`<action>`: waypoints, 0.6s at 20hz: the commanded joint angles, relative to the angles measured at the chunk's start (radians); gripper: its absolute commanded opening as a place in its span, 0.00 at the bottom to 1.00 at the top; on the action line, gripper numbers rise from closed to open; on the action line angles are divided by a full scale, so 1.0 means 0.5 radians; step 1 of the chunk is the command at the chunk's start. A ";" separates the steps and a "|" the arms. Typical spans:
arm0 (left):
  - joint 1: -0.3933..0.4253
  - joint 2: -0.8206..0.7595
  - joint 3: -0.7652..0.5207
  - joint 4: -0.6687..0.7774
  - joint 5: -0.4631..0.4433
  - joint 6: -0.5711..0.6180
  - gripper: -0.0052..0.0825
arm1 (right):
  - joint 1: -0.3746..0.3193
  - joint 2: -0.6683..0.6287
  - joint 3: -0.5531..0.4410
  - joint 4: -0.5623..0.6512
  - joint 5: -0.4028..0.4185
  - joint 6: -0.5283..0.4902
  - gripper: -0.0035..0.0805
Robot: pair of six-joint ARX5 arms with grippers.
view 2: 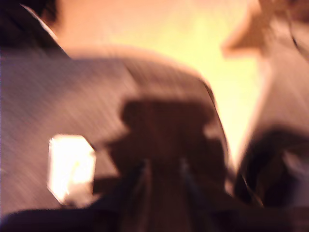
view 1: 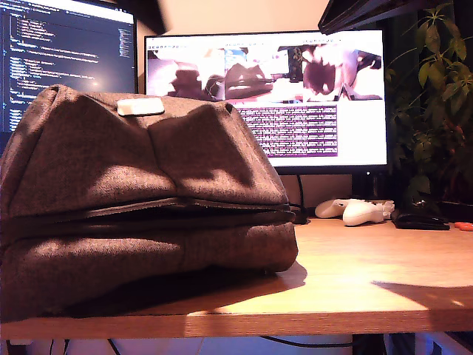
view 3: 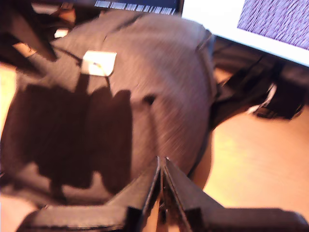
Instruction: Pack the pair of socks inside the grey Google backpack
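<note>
**Describer:** Wooden desk [view 1: 369,274], warm low light, two lit monitors [view 1: 310,89] behind and a leafy plant [view 1: 436,96] at the exterior view's right. You have the grey Google backpack [view 1: 140,200] lying on the desk at the exterior view's left, its white patch [view 1: 140,106] on top and its zip seam [view 1: 162,207] parted a little along the front.

**Operator:** Where are the socks?

**Describer:** You will not find them for certain in any view. Some pale things [view 1: 355,211] lie by the monitor foot, but they look smooth, more like a gadget, and are too small to tell. Judging by this, the packing has not visibly begun: nothing shows at the seam, and whether anything is inside the bag is hidden.

**Operator:** And the grippers?

**Describer:** Only a dark part of each arm shows at the top edge of the exterior view. In its own wrist view your second gripper [view 3: 161,166] has its fingertips pressed together with nothing between them, hovering above the backpack [view 3: 145,96], near its edge beside the bare desk. Your first wrist view is badly blurred; your first gripper [view 2: 161,169] also looks down on the backpack [view 2: 72,96], near the patch [view 2: 71,169], but I cannot tell how its jaws stand.
</note>
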 commanded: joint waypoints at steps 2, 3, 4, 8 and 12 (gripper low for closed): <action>0.008 -0.021 0.027 0.188 -0.043 -0.053 0.03 | -0.090 0.015 -0.023 0.164 -0.074 -0.066 0.03; 0.021 -0.021 0.024 0.249 -0.043 -0.055 0.03 | -0.138 0.015 -0.023 0.235 -0.154 -0.066 0.03; 0.039 -0.024 0.011 0.312 -0.042 -0.068 0.03 | -0.208 0.018 -0.023 0.300 -0.230 -0.068 0.03; 0.153 -0.073 -0.100 0.583 -0.002 -0.075 0.03 | -0.578 0.077 -0.023 0.447 -0.497 -0.091 0.03; 0.275 -0.205 -0.272 0.808 0.059 -0.113 0.03 | -0.911 0.076 -0.023 0.549 -0.642 -0.004 0.03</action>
